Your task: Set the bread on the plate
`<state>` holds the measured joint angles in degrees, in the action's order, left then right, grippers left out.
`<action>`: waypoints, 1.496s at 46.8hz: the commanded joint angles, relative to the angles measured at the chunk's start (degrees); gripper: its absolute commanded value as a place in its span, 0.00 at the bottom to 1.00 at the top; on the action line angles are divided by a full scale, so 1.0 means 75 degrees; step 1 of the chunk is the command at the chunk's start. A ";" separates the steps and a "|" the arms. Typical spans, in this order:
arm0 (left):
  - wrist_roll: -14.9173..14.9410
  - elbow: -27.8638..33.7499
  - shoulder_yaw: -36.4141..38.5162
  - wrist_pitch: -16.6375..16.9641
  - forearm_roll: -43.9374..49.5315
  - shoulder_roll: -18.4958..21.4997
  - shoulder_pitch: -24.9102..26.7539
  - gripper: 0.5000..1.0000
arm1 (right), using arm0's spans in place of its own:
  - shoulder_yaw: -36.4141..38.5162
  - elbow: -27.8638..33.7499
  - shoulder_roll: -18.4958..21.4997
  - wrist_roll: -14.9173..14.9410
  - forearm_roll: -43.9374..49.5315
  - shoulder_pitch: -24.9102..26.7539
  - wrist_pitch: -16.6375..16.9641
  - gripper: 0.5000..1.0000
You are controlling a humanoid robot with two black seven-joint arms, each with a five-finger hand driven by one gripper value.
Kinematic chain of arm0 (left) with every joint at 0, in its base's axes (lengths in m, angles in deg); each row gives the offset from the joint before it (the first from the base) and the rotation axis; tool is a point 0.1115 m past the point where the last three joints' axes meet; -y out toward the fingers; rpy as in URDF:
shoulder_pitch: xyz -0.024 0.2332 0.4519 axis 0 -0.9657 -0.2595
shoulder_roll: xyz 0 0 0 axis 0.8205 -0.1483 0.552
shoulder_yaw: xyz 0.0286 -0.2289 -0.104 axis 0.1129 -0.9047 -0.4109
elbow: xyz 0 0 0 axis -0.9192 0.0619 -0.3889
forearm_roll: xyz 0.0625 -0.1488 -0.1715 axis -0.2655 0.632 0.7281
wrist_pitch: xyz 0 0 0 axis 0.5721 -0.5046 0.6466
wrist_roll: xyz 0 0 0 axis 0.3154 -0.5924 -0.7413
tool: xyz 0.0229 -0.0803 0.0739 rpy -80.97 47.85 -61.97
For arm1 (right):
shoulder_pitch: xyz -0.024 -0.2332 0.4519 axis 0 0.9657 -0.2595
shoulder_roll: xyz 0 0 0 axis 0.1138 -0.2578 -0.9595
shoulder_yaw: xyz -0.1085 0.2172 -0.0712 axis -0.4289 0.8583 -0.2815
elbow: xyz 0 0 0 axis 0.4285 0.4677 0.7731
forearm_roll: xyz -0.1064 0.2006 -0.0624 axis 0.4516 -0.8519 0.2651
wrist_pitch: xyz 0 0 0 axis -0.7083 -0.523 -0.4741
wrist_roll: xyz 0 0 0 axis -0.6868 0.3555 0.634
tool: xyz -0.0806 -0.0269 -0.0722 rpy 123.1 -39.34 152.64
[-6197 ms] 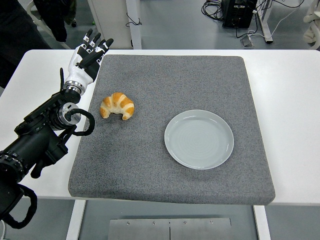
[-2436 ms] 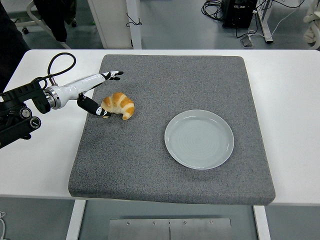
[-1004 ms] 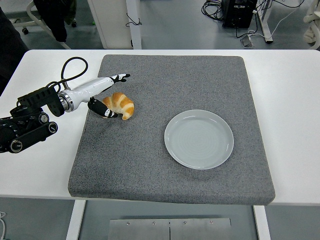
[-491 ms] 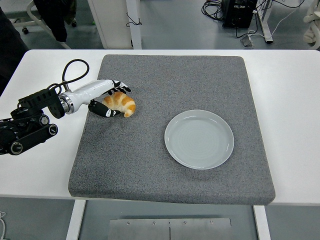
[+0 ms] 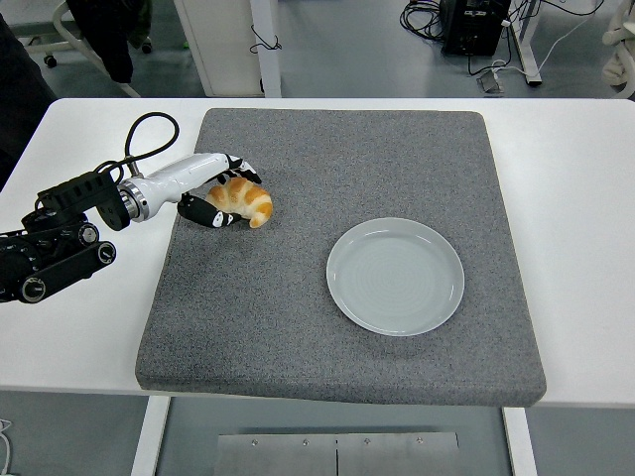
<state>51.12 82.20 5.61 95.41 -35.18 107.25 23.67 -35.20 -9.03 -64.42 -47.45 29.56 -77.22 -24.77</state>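
Observation:
A golden croissant (image 5: 243, 197) lies on the left part of the grey mat (image 5: 337, 327). My left hand (image 5: 220, 191) comes in from the left and is closed around the croissant's left end, fingers curled over its top and thumb under its near side. An empty pale grey plate (image 5: 395, 276) sits on the mat to the right, well apart from the croissant. The right arm is out of view.
The mat lies on a white table (image 5: 571, 178). A black cable loop (image 5: 149, 134) rises from my left forearm. Chair legs, a desk leg and cables show on the floor beyond the table's far edge.
My left hand moved in beside the croissant and its fingers, stretched out a second ago, have curled down over it. The croissant has shifted slightly right and up.

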 commanded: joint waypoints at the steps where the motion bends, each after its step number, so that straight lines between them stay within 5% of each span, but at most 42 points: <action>1: -0.0001 0.0017 -0.0013 0.0000 0.0005 0.0013 0.0187 0.25 | 0.0000 0.0000 0.0000 0.0000 0.0000 0.0000 0.0003 1.00; 37: -0.0118 0.0075 -0.0165 -0.0245 0.0005 0.0447 0.1816 0.26 | 0.0000 0.0000 0.0000 0.0000 0.0000 0.0000 -0.0009 1.00; 70: -0.0036 0.0075 -0.0165 -0.0363 0.0005 -0.0713 0.2590 0.27 | 0.0000 0.0000 0.0000 0.0000 0.0000 0.0000 0.0003 1.00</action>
<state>50.70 82.77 4.36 92.68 -35.13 102.82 42.57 -35.20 -9.03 -64.42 -47.45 29.56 -77.23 -24.78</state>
